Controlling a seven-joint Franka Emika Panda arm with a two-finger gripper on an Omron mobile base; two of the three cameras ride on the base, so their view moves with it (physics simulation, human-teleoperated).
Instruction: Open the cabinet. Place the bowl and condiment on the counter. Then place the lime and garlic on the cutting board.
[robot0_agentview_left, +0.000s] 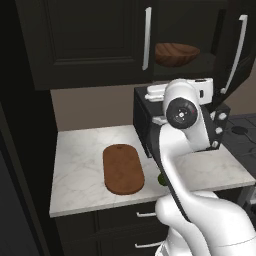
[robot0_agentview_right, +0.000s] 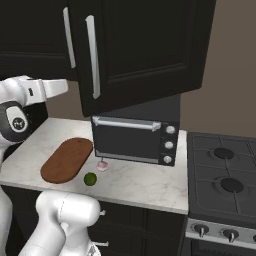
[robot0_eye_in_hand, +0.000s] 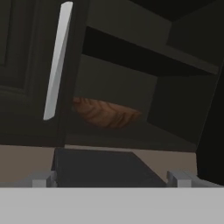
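Left base view: cabinet right door open, bowl on shelf; cutting board bare on desk.
Right base view: lime, garlic near oven.
Hand view: end effector spread wide, empty. You next reach in, grasp bowl rim.

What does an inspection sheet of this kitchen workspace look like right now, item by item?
Surface: marbled counter.
Job's things: cabinet right door swung open; bowl on its shelf; cutting board bare; lime and garlic on the counter beside the board; condiment not made out.
Clutter: toaster oven.
Claw: open, empty, facing the bowl.
Cables: nothing seen.
Surroundings: stove, lower drawers.
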